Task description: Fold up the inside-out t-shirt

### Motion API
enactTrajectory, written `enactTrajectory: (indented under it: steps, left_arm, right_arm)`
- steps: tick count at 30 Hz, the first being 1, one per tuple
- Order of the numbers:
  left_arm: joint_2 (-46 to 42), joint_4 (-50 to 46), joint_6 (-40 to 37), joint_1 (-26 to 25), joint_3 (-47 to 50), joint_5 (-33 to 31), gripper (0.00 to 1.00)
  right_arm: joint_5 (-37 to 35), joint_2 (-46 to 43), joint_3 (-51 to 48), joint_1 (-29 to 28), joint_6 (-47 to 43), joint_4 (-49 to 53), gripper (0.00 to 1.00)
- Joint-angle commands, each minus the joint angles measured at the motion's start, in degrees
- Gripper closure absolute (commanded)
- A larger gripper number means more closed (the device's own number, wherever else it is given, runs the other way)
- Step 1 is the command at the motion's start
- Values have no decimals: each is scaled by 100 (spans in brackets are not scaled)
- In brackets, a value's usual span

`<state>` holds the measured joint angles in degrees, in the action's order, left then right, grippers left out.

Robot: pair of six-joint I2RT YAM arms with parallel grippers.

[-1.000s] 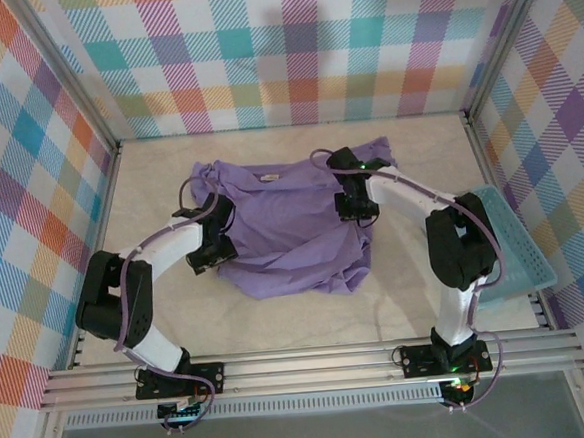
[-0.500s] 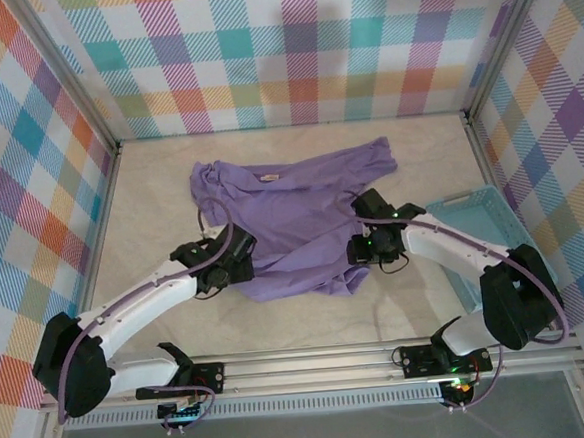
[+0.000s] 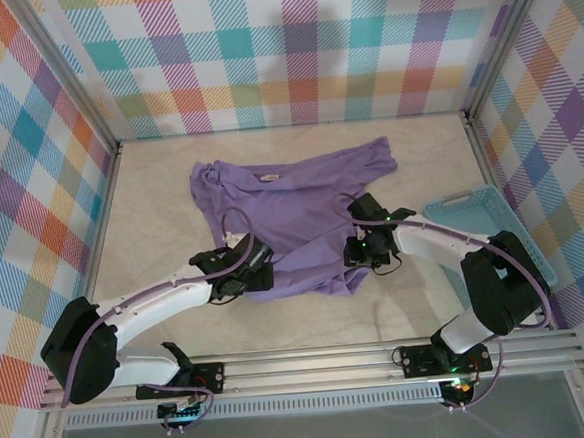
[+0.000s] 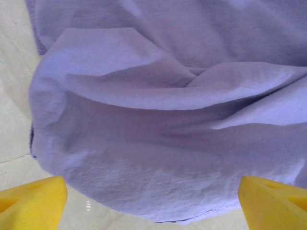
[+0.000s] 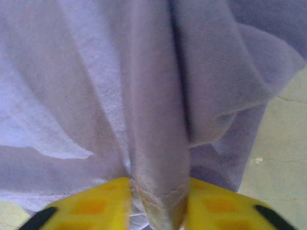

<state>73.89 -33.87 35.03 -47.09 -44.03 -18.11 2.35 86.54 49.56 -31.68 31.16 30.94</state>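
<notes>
The left end effector [image 4: 152, 203] stands wide open and empty at the shirt's [image 3: 301, 203] near hem on the tabletop [image 3: 151, 209], while the right end effector [image 5: 158, 205] pinches a fold of the shirt.

Both arms are white tubes with chunky black joints, the left arm [image 3: 162, 300] at lower left, the right arm [image 3: 436, 239] at lower right. A purple cable [image 3: 128, 307] trails along each. Black base plates [image 3: 178, 375] sit at the bottom edge. The fingers [image 4: 29, 201] are bright yellow.
</notes>
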Motion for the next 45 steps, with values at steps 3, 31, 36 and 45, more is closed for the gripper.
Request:
enactTrajectory:
  steps: [3,31,36,45]
  left_arm:
    - [130,55,-193,-333,-91,-302,7]
    - [2044,991,-1180,-1982,-1791,-2049,1]
    - [1993,705,-773,-1670,-1669,-2513,37]
    - [1160,543,-1146,-1700,-2103,-1972,99]
  right_arm:
    - [-229,-287,384,8,-11,396,91]
    - [352,-2387,1252,-34,145,1659,100]
    - [-262,-2535,1352,-24,98,1981,100]
    - [-1390,-1935,1854,106,-536,2045,100]
